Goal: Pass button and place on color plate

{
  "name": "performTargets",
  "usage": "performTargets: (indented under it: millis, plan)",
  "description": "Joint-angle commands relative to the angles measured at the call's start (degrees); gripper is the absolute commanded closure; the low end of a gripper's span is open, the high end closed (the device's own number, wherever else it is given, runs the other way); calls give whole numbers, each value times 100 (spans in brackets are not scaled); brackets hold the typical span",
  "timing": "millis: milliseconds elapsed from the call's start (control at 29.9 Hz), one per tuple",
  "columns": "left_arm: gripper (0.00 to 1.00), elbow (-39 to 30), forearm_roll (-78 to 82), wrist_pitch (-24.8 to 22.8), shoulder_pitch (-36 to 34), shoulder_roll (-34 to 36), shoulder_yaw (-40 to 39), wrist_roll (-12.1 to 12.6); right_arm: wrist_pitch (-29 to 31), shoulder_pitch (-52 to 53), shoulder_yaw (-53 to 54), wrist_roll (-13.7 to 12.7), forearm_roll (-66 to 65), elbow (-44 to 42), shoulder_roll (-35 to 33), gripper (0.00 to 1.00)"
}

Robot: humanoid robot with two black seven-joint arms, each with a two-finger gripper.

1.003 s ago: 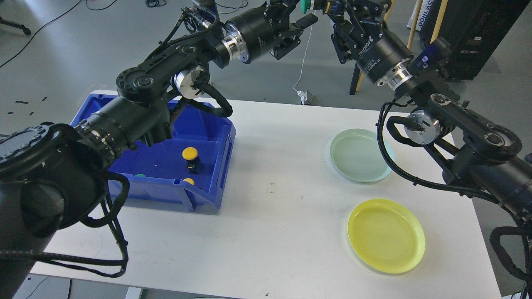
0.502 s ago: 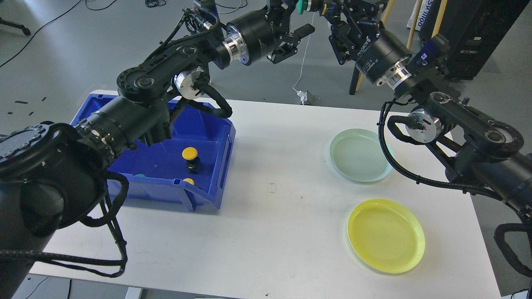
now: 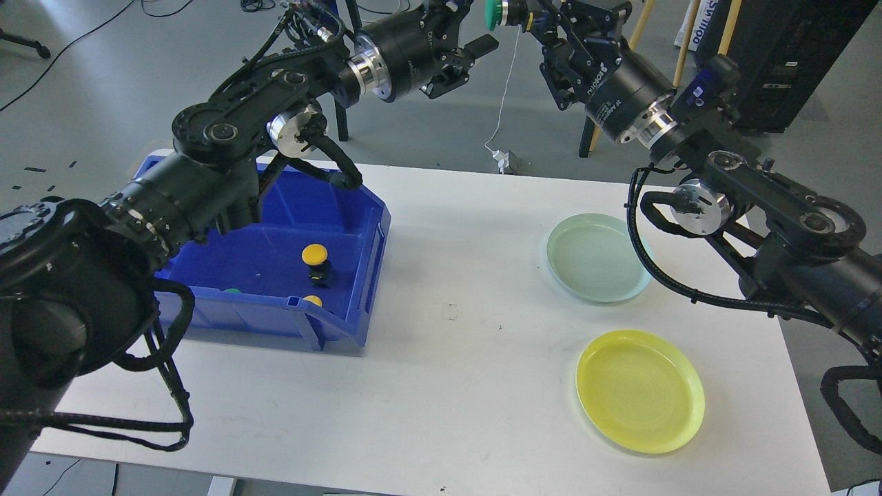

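- Handover height explains both arms raised beyond the table's (image 3: 448, 386) far edge.
- Right gripper (image 3: 527, 15) is clamped on the green button (image 3: 493, 13), cap facing the left gripper (image 3: 463, 47), whose fingers stand apart (apparently freed).
- Green plate (image 3: 597, 256) lies beneath as the likely target; yellow plate (image 3: 641, 390) waits nearer.
- Blue bin (image 3: 344, 275) keeps a yellow button (image 3: 315, 255) in reserve.

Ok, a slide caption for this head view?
Green button held by right gripper beside open left gripper, above plates and bin.
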Motion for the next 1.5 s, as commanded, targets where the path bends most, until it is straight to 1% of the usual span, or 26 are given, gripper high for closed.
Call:
performTargets:
  millis: [0,201,334,368,468,535,635,769,836,869,970,1104,1204,1371,1471]
  plan:
    - [9,-4,31,1,26,124,0,-6,-2,11,10,-73,18,-91,-242,87]
    - [8,74,118,1,62,537,0,-15,-2,-226,-60,-126,80,-302,-866,86]
    - [8,180,110,1,71,897,-26,-50,7,-569,-664,-231,71,-512,-1244,85]
    - [8,171,101,1,71,994,-61,-94,-2,-604,-876,-231,71,-592,-1245,85]
    - [8,163,101,1,53,1293,-105,-348,-10,-718,-1421,-196,88,-1047,-1184,85]
    - [8,127,101,1,36,1451,-114,-437,-2,-868,-1571,-196,89,-1364,-1087,85]
    - [8,110,110,1,-17,1610,-97,-472,7,-1000,-1729,-231,80,-1734,-701,84]
    - [8,110,197,1,-122,1680,-44,-472,-2,-1018,-2160,-240,80,-2190,-411,81]
    - [8,110,302,1,-132,1698,-26,-481,-2,-1044,-2310,-240,80,-2472,-182,76]
    - [8,110,355,1,-132,1698,-18,-481,-2,-1062,-2354,-240,80,-2638,-94,72]
    - [8,110,461,1,-105,1716,0,-472,-2,-1079,-2424,-240,80,-2903,64,55]
    - [8,110,1127,1,-61,1733,0,-481,-2,-1079,-2442,-240,88,-2921,65,38]
    - [8,110,1497,1,35,1786,0,-481,7,-1071,-2433,-240,89,-2904,65,30]
    - [9,110,2138,1,53,1830,0,-481,16,-992,-2372,-240,106,-2834,39,19]
    - [9,40,2665,1,62,2031,9,-490,208,-974,-2328,-231,106,-2825,-23,16]
